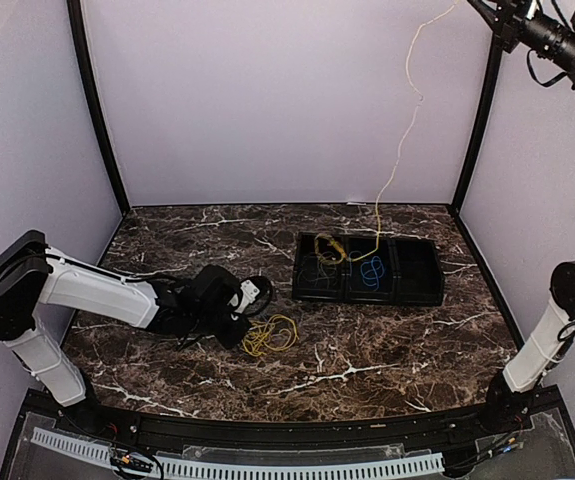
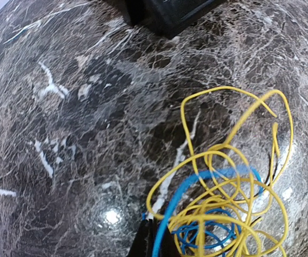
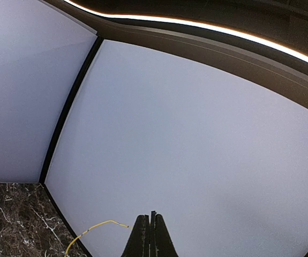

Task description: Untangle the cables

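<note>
A tangle of yellow cable point(image 1: 270, 335) lies on the marble table in front of the tray. In the left wrist view it is yellow loops point(image 2: 234, 160) wound together with a blue cable point(image 2: 207, 179). My left gripper point(image 1: 251, 297) lies low beside the tangle; its fingers point(image 2: 150, 224) are shut with the blue cable running in at their tips. My right gripper point(image 1: 475, 6) is raised high at the top right, shut point(image 3: 151, 217) on a thin pale-yellow cable point(image 3: 95, 227). That cable point(image 1: 404, 130) hangs down into the black tray point(image 1: 422, 295).
The tray has three compartments: a yellow coil point(image 1: 328, 247) in the left one and a blue coil point(image 1: 370, 272) in the middle one. Its corner point(image 2: 164, 16) shows in the left wrist view. Lilac walls with black posts enclose the table.
</note>
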`<act>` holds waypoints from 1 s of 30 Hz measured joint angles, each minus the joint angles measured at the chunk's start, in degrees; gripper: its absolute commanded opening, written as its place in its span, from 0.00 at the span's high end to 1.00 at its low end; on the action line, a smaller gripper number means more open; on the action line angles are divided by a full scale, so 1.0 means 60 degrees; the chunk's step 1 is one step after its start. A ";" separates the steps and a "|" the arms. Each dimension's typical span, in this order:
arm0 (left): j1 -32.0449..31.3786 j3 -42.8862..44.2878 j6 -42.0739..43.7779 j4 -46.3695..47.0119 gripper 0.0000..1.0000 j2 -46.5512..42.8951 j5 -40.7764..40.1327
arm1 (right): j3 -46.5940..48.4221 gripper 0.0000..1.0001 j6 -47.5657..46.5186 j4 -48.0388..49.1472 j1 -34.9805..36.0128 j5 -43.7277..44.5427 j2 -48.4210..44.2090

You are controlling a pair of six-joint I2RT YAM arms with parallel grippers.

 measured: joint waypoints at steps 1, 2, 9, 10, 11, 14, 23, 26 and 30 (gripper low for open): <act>0.0000 -0.0022 -0.0211 -0.0175 1.00 -0.0080 -0.0120 | -0.0022 1.00 0.0055 0.0036 -0.0080 0.0036 0.0000; 0.0000 -0.0025 -0.0393 -0.0284 1.00 -0.0131 -0.0215 | -0.0058 1.00 0.0087 0.0055 -0.0117 0.0051 0.0000; 0.0000 -0.0178 -0.1392 -0.0798 1.00 -0.0186 -0.0710 | -0.1260 1.00 -0.0011 0.0317 -0.0302 0.0525 -0.0317; 0.0000 -0.0215 -0.1483 -0.0841 1.00 -0.0189 -0.0739 | -0.1508 1.00 -0.0015 0.0401 -0.0372 0.0579 -0.0368; 0.0000 -0.0259 -0.1588 -0.0849 1.00 -0.0204 -0.0765 | -0.1738 1.00 -0.0022 0.0492 -0.0459 0.0641 -0.0393; 0.0000 -0.0372 -0.1821 -0.0922 0.96 -0.0397 -0.0798 | -0.2481 1.00 -0.0007 0.0758 -0.0703 0.0783 -0.0495; 0.0000 -0.0397 -0.2499 -0.0998 0.62 -0.1548 -0.1038 | -0.3391 1.00 -0.0004 0.1067 -0.1133 0.1035 -0.0517; 0.0000 -0.0397 -0.2685 -0.1100 0.62 -0.1548 -0.1173 | -0.3391 1.00 0.0036 0.1198 -0.1133 0.1016 -0.0546; 0.0000 -0.0397 -0.2900 -0.1169 0.61 -0.1548 -0.1341 | -0.3395 1.00 0.0062 0.1224 -0.1133 0.0947 -0.0619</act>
